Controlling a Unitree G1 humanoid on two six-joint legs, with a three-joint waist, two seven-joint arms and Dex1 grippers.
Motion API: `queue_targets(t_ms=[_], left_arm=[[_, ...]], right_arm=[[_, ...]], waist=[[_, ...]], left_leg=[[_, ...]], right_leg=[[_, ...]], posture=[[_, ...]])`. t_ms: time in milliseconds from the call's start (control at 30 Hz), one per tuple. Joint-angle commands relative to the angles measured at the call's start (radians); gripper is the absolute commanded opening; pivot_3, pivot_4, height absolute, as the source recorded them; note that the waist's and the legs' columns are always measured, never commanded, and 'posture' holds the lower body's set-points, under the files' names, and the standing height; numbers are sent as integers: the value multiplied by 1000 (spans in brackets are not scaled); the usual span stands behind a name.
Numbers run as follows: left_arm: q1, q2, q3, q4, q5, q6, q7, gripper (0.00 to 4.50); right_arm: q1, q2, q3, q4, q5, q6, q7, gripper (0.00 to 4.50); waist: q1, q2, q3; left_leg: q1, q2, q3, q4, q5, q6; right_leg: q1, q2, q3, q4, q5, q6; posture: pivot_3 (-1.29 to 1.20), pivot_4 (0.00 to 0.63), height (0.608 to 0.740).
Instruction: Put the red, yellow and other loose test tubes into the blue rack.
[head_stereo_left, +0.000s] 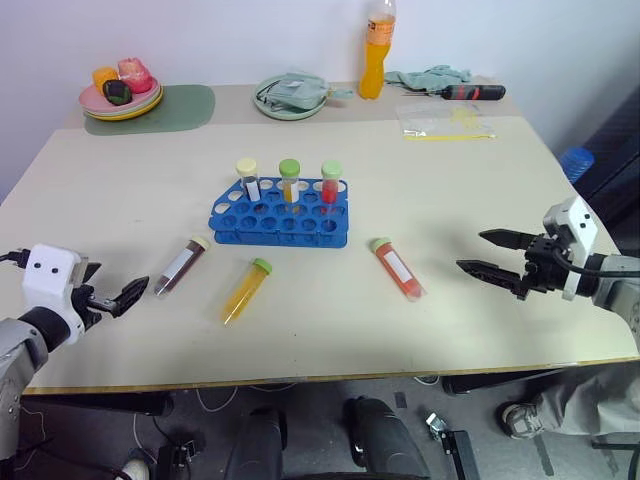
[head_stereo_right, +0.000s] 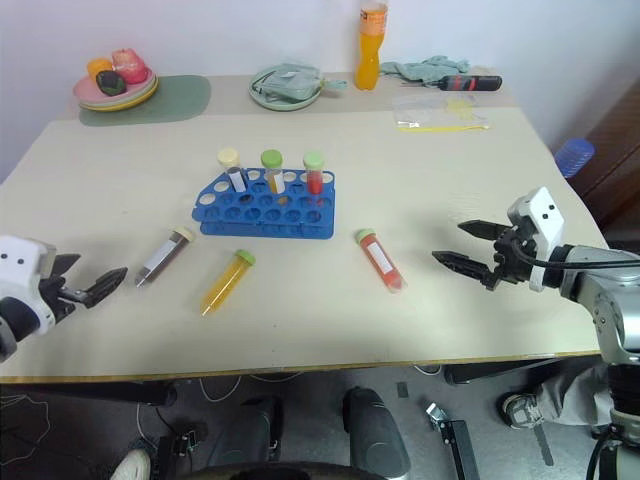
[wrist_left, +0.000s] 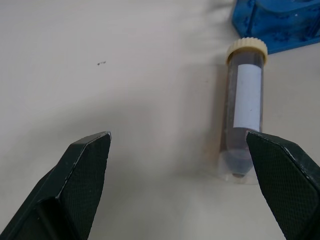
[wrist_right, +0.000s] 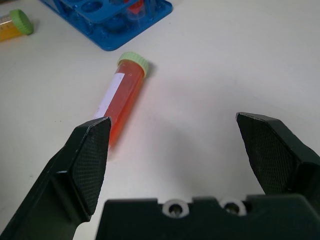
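Judging by their smooth round plastic bodies, the red tube (head_stereo_left: 398, 269), yellow tube (head_stereo_left: 245, 290) and dark tube (head_stereo_left: 181, 264) lying between the blue rack (head_stereo_left: 281, 213) and the bench's near edge are best gripped mid-barrel, being light, stiff and roll-prone, while the left end effector (head_stereo_left: 128, 296) and right end effector (head_stereo_left: 486, 254) are held wide open and empty.

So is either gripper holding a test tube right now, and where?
Nothing is held: the left gripper and right gripper are open above the table.

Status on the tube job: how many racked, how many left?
Done: three tubes stand in the blue rack. In hand: nothing; the left end effector and right end effector are both open and empty. Left: the dark tube, the yellow tube and the red tube lie loose on the table.
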Motion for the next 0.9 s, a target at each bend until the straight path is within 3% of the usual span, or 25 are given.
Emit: queue_targets(t_ms=[33,233,367,500,600,667,900], left_arm=[[-3,-5,27,-29,-3,-10,18,4451],[-43,-20,-1,-53,-19,-11,31,4451],[-54,-26,-94,-163,-72,2,-33,4451],[-86,-34,-265,-281,-130,-3,-105,4451],[-103,-15,-442,-326,-69,-65,-168,4451],[-124,-14,-528,-330,-36,-102,-190,4451],[-177,-61,-630,-274,-11,-157,-205,4451]], right_arm=[[-13,-16,-1,-32,-6,-2,1,4415],[-44,-3,10,-86,10,57,-50,4415],[-111,27,71,-210,2,191,-185,4415],[-226,61,149,-332,66,514,-318,4415],[-388,175,203,-347,68,859,-462,4415],[-472,228,239,-322,56,989,-542,4415],[-649,251,450,-144,136,1022,-752,4415]], waist=[[0,0,0],[-1,0,0],[-1,0,0],[1,0,0],[-3,0,0],[-2,0,0],[0,0,0]], left_leg=[[0,0,0,0,0,0],[0,0,0,0,0,0],[0,0,0,0,0,0],[0,0,0,0,0,0],[0,0,0,1,0,0],[0,0,0,0,0,0],[-2,0,0,1,0,0]], right_leg=[[0,0,0,0,0,0],[0,0,0,0,0,0],[0,0,0,0,0,0],[0,0,0,0,0,0],[0,0,1,1,0,0],[-1,1,1,1,0,-1],[-3,0,1,1,0,-1]], posture=[[0,150,740],[0,150,740],[0,150,740],[0,150,740],[0,150,740],[0,150,740],[0,150,740]])
